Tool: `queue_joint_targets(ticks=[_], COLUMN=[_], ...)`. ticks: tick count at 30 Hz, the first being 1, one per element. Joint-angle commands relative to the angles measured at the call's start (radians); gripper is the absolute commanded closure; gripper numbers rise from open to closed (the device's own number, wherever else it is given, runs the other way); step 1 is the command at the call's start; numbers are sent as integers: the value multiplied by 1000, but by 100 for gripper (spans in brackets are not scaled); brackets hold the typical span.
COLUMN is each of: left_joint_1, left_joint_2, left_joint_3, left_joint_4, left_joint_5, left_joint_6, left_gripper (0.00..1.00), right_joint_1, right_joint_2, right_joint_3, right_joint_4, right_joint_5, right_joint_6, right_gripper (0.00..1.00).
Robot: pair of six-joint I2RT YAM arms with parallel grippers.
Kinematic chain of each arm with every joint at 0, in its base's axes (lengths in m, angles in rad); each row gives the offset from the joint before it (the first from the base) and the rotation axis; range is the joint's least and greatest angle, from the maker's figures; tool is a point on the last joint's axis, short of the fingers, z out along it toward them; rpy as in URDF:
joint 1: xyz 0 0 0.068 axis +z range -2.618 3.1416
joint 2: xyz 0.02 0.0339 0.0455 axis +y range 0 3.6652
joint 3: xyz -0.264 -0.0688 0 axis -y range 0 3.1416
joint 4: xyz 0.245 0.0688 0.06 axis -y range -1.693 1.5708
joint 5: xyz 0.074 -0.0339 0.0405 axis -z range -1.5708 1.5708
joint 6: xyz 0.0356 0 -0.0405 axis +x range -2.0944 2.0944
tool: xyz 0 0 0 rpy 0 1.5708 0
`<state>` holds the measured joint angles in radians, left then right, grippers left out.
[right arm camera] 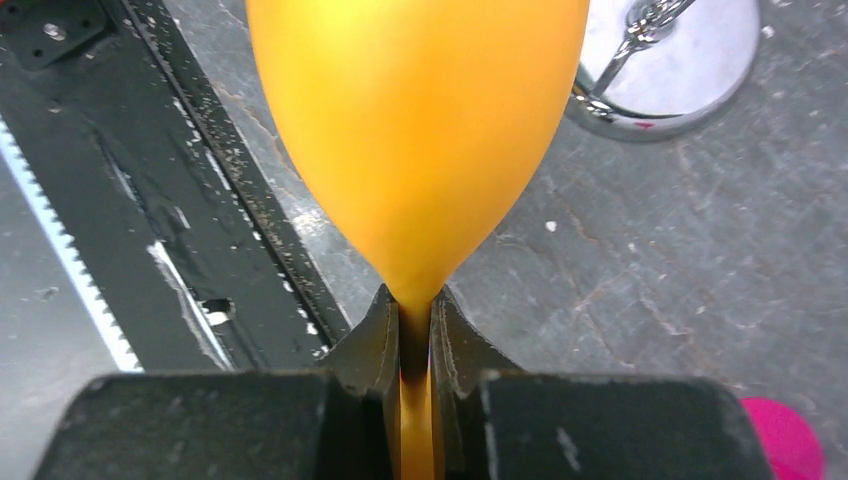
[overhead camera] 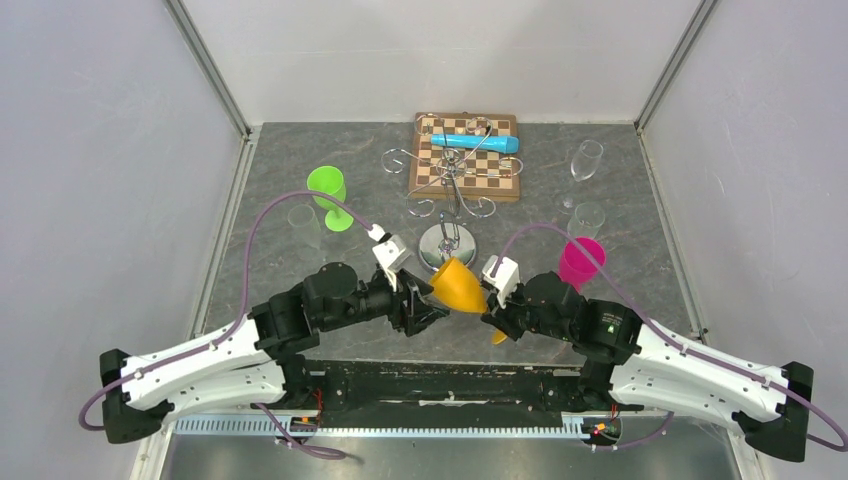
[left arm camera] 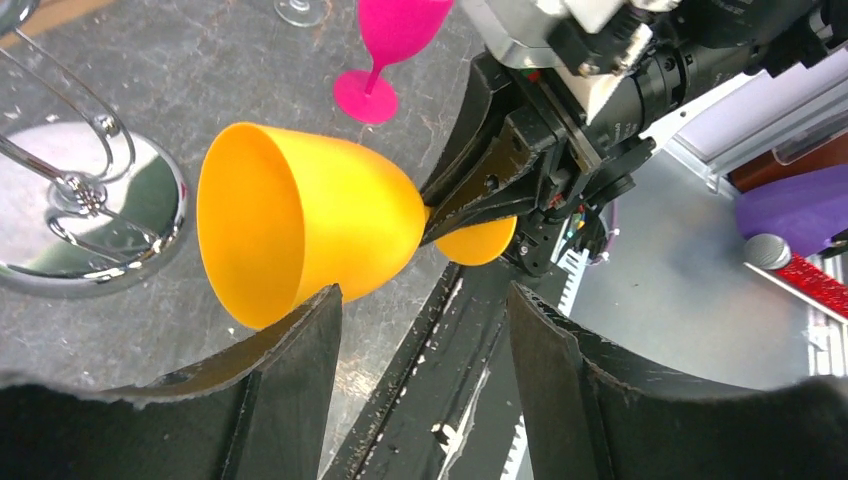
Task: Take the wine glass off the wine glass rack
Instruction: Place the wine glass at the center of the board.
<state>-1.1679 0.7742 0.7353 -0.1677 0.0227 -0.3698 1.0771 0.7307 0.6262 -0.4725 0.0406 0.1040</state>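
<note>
holds the orange wine glass (overhead camera: 458, 285) clear of the wine glass rack (overhead camera: 447, 245), up in the air just near of the rack's round mirror base and between the two arms. grips it by the thin stem with the right gripper (overhead camera: 493, 318), clamped tight right below the bowl, as the right wrist view shows plainly. carries it tipped almost onto its side, with the mouth toward the far left and the foot toward the near right. shows the left gripper (left arm camera: 425, 300) spread wide apart around nothing, with one fingertip (left arm camera: 320, 320) just under the bowl's rim; cannot tell whether touching or only beside. finds the rack upright near the middle of the grey table (overhead camera: 330, 140), with its curled wire arms spread above the pole. just behind the rack, a chessboard (overhead camera: 490, 175) with a blue cylinder (overhead camera: 477, 143) lying across its far part. to the left, a green wine glass (overhead camera: 328, 195) and, just beside it, a clear tumbler (overhead camera: 303, 225). to the right, a pink wine glass (overhead camera: 580, 262) close by the right arm, a second clear tumbler (overhead camera: 588, 218) just beyond it, and a clear wine glass (overhead camera: 585, 160) farther back.
</note>
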Motion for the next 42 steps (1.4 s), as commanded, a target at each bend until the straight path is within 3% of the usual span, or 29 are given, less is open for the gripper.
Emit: queue_joint_targets(ticks=[1, 12, 19, 30, 42], left_joint_1=[94, 438, 605, 653, 665], left_joint_2=[6, 29, 82, 114, 107], left_joint_3=[23, -36, -148, -195, -198], left_joint_4=[-8, 64, 293, 439, 338], left_joint_5=[134, 388, 593, 692, 699], left_joint_6=[-128, -328, -500, -634, -598], left_gripper=[33, 36, 38, 38, 38], right_joint_1=[1, 1, 2, 2, 3], right_joint_2=[-4, -90, -198, -104, -47], right_joint_3=[50, 0, -49, 7, 72], right_joint_4=[33, 55, 128, 140, 162], right_joint_5=[72, 109, 39, 5, -38], right_joint_6=[-160, -367, -491, -548, -598], right_gripper=[100, 100, 100, 100, 100])
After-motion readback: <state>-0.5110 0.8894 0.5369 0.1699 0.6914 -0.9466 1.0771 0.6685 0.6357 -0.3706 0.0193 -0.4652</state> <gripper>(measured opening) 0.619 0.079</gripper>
